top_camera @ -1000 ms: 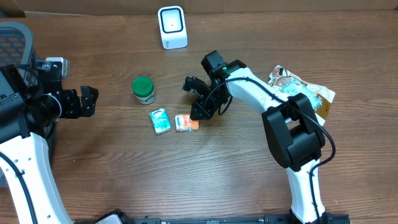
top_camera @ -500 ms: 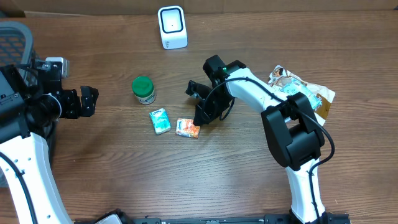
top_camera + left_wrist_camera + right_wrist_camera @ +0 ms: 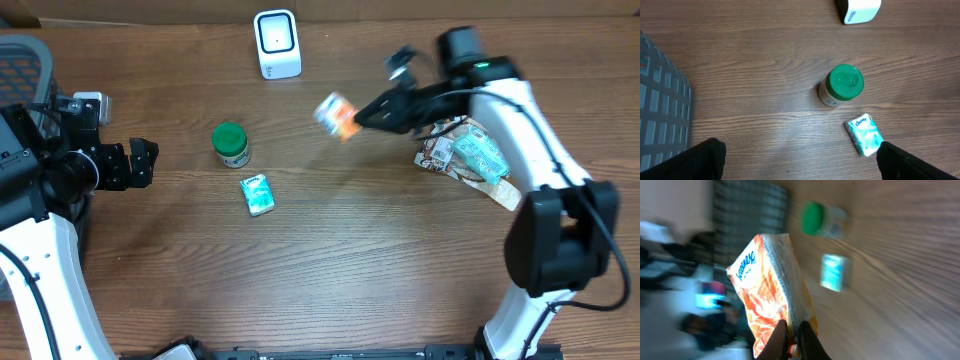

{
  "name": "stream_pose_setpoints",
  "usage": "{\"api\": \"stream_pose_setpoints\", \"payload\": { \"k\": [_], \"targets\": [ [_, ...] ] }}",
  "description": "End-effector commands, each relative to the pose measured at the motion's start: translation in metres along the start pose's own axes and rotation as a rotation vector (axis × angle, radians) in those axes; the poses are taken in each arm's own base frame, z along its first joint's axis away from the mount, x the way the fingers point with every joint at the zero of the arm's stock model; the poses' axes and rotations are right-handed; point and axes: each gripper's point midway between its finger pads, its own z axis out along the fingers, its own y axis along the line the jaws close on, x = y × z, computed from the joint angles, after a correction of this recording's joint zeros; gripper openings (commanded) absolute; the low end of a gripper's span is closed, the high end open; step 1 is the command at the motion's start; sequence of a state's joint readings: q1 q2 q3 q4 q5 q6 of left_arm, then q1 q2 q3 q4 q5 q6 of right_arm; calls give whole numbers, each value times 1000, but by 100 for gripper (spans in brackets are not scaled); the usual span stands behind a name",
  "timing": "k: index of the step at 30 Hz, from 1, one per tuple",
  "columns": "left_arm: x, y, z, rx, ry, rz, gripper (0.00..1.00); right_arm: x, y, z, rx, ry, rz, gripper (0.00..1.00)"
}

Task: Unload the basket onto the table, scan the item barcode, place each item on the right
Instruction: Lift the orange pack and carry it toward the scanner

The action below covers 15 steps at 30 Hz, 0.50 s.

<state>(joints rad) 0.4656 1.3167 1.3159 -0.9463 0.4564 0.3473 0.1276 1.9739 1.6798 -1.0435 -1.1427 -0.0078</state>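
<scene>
Lifted from the table (image 3: pixel 330 280), the orange tissue pack (image 3: pixel 336 114) now hangs near the scanner (image 3: pixel 276 43), pinched by the outstretched right gripper (image 3: pixel 360 118); the left gripper (image 3: pixel 140 163) sits wide open.

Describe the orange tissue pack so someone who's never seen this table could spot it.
Start at the white box-shaped scanner at the far edge of the wooden table. Just right of it and nearer, the right gripper holds an orange plastic tissue pack in the air. Its teal twin lies flat on the table.
</scene>
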Motion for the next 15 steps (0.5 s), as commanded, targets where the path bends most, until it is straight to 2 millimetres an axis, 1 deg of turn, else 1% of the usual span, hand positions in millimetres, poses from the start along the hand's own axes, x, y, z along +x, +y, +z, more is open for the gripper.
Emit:
{"api": "stream_pose_setpoints", "payload": {
  "k": [1, 3, 5, 8, 15],
  "targets": [
    [0, 2, 0, 1, -1, 4, 99, -6, 43, -29, -285, -24, 86, 4],
    [0, 2, 0, 1, -1, 4, 100, -9, 47, -40, -338, -38, 111, 4],
    [0, 2, 0, 1, -2, 4, 100, -10, 57, -49, -408, -39, 128, 4],
    [0, 2, 0, 1, -2, 4, 99, -11, 56, -51, -410, -25, 217, 4],
    [0, 2, 0, 1, -1, 4, 99, -11, 56, -51, -411, -6, 309, 4]
  ]
}}
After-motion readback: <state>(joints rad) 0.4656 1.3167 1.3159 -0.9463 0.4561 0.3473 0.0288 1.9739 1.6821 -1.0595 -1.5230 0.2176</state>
